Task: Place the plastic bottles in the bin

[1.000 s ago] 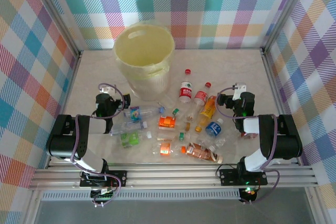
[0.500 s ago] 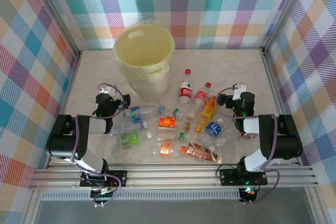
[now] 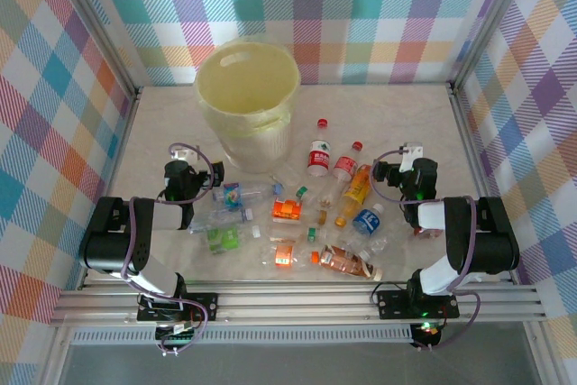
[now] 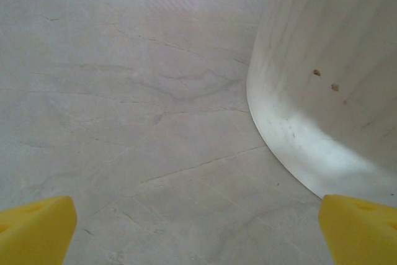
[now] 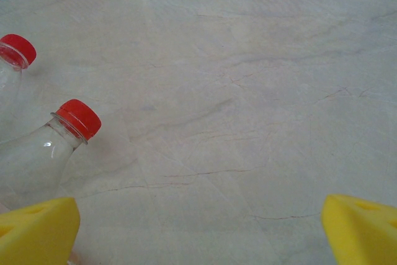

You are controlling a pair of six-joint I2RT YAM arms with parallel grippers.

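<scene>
The pale yellow bin (image 3: 246,87) stands at the back left of the table; its lower wall (image 4: 329,79) rises at the right of the left wrist view. Several plastic bottles lie between the arms, among them two red-labelled ones (image 3: 317,157) (image 3: 345,166), an orange one (image 3: 357,185), a blue-labelled one (image 3: 366,220) and a green crushed one (image 3: 222,239). My left gripper (image 3: 185,169) (image 4: 198,240) is open over bare table beside the bin. My right gripper (image 3: 410,167) (image 5: 198,234) is open too, with two red-capped bottles (image 5: 37,159) (image 5: 13,54) to its left.
Plaid cloth walls (image 3: 361,6) on a metal frame close off the marble table (image 3: 397,114) at the back and both sides. A metal rail (image 3: 297,299) runs along the near edge. Bare tabletop lies ahead of each gripper.
</scene>
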